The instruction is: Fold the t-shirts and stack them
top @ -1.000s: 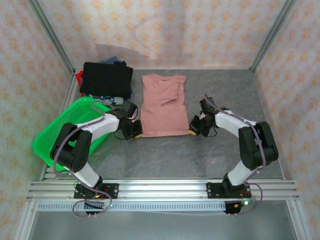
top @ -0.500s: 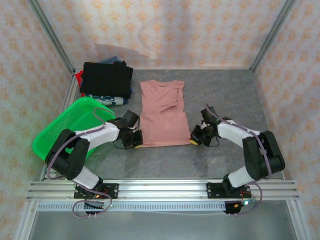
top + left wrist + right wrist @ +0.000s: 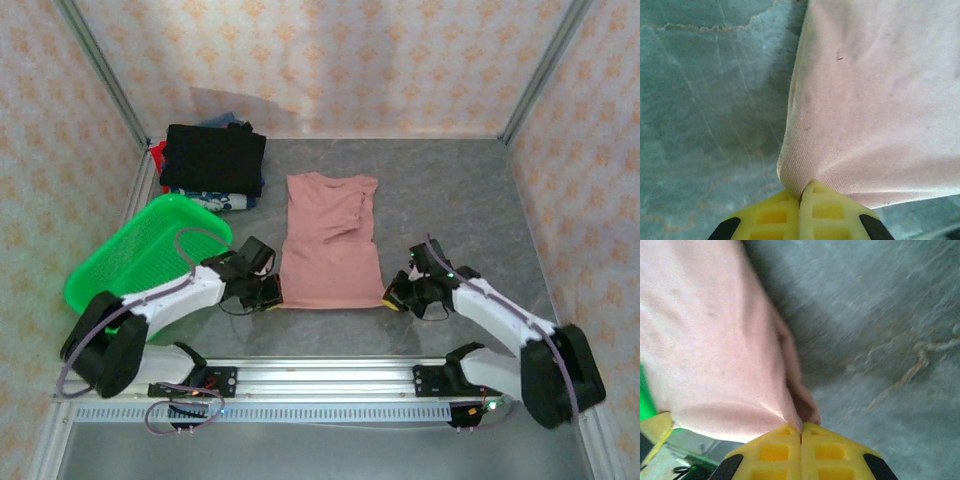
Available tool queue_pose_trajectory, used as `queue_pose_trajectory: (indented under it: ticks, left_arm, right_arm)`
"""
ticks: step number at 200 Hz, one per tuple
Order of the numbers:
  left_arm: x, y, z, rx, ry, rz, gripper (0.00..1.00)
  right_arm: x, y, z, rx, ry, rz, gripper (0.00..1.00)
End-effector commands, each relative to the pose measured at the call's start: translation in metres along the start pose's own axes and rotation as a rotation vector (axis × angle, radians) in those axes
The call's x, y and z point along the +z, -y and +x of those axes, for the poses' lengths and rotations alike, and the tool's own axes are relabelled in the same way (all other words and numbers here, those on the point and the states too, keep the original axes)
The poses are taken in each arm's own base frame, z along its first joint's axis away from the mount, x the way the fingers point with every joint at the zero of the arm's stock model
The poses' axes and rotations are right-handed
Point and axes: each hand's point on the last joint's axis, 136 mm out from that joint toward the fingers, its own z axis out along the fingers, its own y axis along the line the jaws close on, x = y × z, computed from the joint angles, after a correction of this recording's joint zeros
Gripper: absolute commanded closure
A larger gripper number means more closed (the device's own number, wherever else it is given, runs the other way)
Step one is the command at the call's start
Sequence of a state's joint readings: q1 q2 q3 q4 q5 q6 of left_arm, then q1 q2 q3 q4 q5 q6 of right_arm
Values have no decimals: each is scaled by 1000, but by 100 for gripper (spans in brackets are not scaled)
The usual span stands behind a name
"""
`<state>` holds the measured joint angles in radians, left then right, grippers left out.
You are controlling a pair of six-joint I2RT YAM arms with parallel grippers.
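Observation:
The dusty-pink t-shirt (image 3: 330, 242) lies flat in the middle of the table, sides folded in, hem toward the arms. My left gripper (image 3: 270, 293) is shut on its near-left hem corner (image 3: 800, 170), the yellow fingers (image 3: 775, 215) pinching the cloth. My right gripper (image 3: 394, 296) is shut on the near-right corner (image 3: 790, 412), its yellow fingers (image 3: 832, 452) closed over a fold of pink fabric. At the back left sits a stack of folded shirts, a black shirt (image 3: 213, 157) on top, blue-and-white patterned shirt (image 3: 222, 199) and red shirt (image 3: 156, 152) edges showing beneath.
A green mesh basket (image 3: 140, 255) stands at the left, close to my left arm. Grey marbled tabletop (image 3: 450, 200) extends to the right and behind the pink shirt. Patterned walls enclose the table; an aluminium rail (image 3: 320, 378) runs along the near edge.
Both grippers have drawn the pink shirt's hem toward the near edge, and the whole shirt has slid nearer. The elbows have swung wider outward.

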<state>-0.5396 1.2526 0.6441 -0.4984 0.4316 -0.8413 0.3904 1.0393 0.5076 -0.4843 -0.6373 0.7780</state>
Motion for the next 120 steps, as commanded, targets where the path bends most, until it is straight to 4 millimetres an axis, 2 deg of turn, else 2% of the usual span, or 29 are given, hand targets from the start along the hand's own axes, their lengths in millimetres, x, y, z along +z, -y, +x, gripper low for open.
queue_pose_trajectory:
  ticks: [1,19,52,93,120]
  left_arm:
    - [-24,-12,8,-32,33,-34,100]
    - [-44,-3,6,-24,63,-5,100]
    - [-63,20,-3,-4,76,52,100]
    - [-84,44,-39,-6,110,97,100]
    - [-93,52,-70,-30,133,126,100]
  right_arm:
    - [-18,9,10,59,30,16,100]
    - [-32,0,12,51,51,-15,100]
    - [-47,-29,3,25,78,-80,100]
    - [-57,-77,-25,-59,91,-82,100]
    - [-60,-103,-55,-82,97,-83,100]
